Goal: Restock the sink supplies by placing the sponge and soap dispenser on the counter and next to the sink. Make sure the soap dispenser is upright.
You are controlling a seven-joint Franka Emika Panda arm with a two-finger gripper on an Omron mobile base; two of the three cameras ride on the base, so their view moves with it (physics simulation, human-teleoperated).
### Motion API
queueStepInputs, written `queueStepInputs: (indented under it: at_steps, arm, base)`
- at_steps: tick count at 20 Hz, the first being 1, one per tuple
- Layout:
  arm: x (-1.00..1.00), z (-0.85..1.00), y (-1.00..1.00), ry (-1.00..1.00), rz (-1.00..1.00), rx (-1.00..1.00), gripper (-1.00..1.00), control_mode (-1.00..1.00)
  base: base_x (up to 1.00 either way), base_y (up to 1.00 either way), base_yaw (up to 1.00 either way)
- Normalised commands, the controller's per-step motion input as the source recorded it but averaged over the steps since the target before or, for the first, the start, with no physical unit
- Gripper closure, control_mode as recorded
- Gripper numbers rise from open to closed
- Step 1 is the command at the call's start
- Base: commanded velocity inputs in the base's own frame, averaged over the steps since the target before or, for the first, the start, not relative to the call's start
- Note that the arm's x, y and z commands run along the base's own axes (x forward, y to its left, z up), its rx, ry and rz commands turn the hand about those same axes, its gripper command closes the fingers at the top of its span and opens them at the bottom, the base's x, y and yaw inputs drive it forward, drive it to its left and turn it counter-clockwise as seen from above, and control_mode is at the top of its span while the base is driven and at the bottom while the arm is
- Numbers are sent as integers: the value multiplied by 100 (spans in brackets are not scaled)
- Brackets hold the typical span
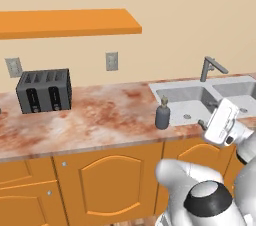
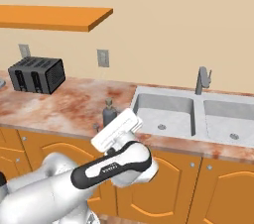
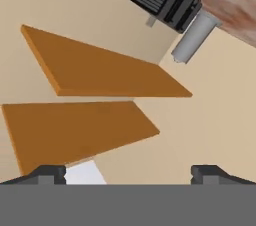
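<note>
The dark slate-grey soap dispenser (image 1: 162,114) (image 2: 109,111) stands upright on the marbled counter (image 1: 100,120), just left of the light grey sink (image 1: 185,97) (image 2: 163,109). My gripper (image 1: 207,116) hovers over the sink's front rim, to the right of the dispenser and apart from it. In the hand view the gripper (image 3: 128,174) is open, its fingertips (image 3: 47,172) far apart with nothing between them. That view looks up toward the wall shelves. The sponge is out of view.
A dark toaster (image 1: 44,90) (image 2: 37,75) sits at the counter's left. An orange wall shelf (image 1: 70,22) hangs above it. The angular faucet (image 1: 207,67) rises behind the sink. Orange cabinet doors (image 1: 110,180) run below the counter.
</note>
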Motion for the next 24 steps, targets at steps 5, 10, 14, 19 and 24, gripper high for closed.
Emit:
queueStepInputs:
  at_steps: [5, 10, 14, 19, 24]
  arm:
    - [-76, 35, 0, -2, -12, -22, -100, -100]
    - [-54, 9, 0, -1, -5, -38, -100, -100]
    - [-10, 9, 1, 0, 0, -53, -100, -100]
    - [0, 11, 0, 0, 0, -56, -100, -100]
    - [0, -2, 0, 7, 9, -58, -100, -100]
  base:
    - [0, 0, 0]
    - [0, 0, 0]
    - [0, 0, 0]
    - [0, 0, 0]
    - [0, 0, 0]
